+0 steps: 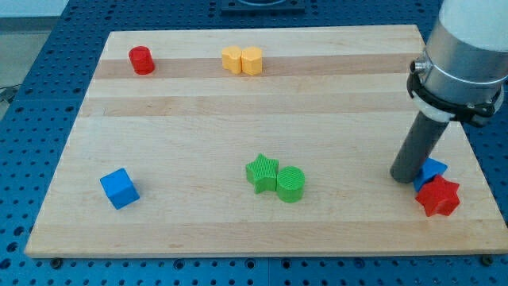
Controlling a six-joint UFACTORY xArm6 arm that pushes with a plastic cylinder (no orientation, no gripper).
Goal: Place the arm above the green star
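The green star point(261, 172) lies at the lower middle of the wooden board point(238, 119), touching a green cylinder point(290, 184) on its right. My rod comes down at the view's right and my tip point(403, 178) rests on the board far to the right of the green star. The tip stands right beside a blue block point(432, 171), partly hidden behind the rod, and a red star point(438, 197) lies just below that block.
A red cylinder point(142, 60) stands at the upper left. Two yellow blocks point(242, 59) sit side by side at the top middle. A blue cube point(119, 188) lies at the lower left. The board's right edge is close to the rod.
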